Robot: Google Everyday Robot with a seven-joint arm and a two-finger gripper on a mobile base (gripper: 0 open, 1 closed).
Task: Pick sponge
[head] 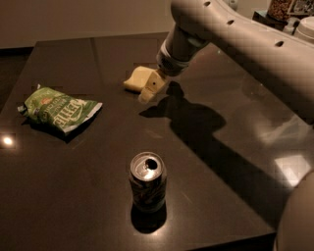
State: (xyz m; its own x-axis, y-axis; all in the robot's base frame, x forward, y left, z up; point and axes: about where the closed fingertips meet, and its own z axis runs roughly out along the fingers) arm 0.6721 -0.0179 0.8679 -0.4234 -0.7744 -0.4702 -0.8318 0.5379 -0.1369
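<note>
The sponge (136, 78) is a pale yellow soft block lying flat on the dark table (73, 196), at the far middle. My gripper (147, 94) hangs from the grey arm (230, 34) that reaches in from the upper right. It points down at the table, right against the sponge's right front edge, and covers part of that edge. The gripper's tip is a little way above the table surface. The sponge lies on the table and is not lifted.
A green snack bag (61, 110) lies at the left. An open soda can (147, 181) stands upright near the front middle. Jars and a white object (294, 14) sit beyond the table at the top right. The table's front edge runs along the bottom right.
</note>
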